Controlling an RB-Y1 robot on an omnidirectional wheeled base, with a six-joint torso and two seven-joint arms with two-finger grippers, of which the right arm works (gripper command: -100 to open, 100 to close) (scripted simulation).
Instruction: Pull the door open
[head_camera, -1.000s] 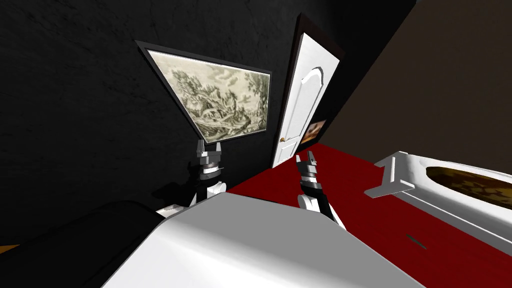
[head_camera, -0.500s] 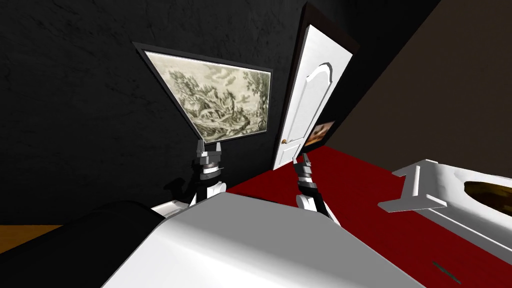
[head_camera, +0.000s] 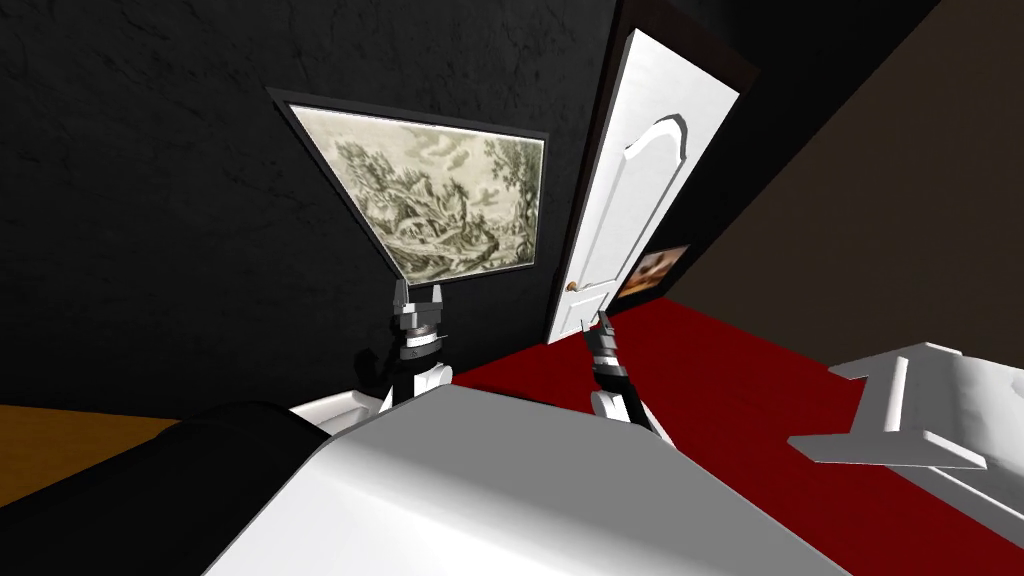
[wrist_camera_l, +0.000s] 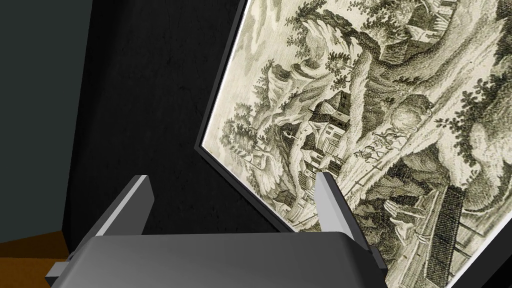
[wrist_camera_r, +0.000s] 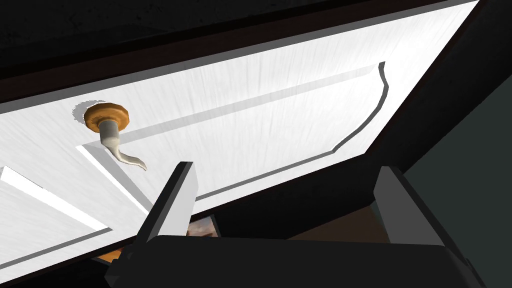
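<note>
The right gripper (wrist_camera_r: 285, 169) has its two fingers (wrist_camera_r: 176, 200) spread wide, about a third of the wrist view apart, with nothing between them and nothing touched. It points at the door (wrist_camera_r: 260, 120). The handle (wrist_camera_r: 111, 131) lies off to the outer side of one finger, near it but clearly apart, not in the gap between the blades.

The door is plain white with a faint brushed grain. It has a raised panel whose outline ends in a stepped arch, and a second panel starts just past the handle. The handle is a round orange-brown rosette with a pale grey lever that curves to a thin, hooked tip. It sits in the door's lower part, close to the left edge where the white meets the dark frame (head_camera: 590, 170). Along the door's opposite edge runs a dark strip, and a small orange-brown picture (head_camera: 655, 272) shows in it near the bottom corner.

The left gripper (wrist_camera_l: 232, 176) is held up to the left of the right one, well apart from the door, fingers likewise wide and empty.

In the head view the door stands in a black wall (head_camera: 150, 200), with a framed landscape print (head_camera: 440, 200) hung to its left. A red floor (head_camera: 760, 400) runs from the door's foot towards a white piece of furniture (head_camera: 900, 420) on the right
</note>
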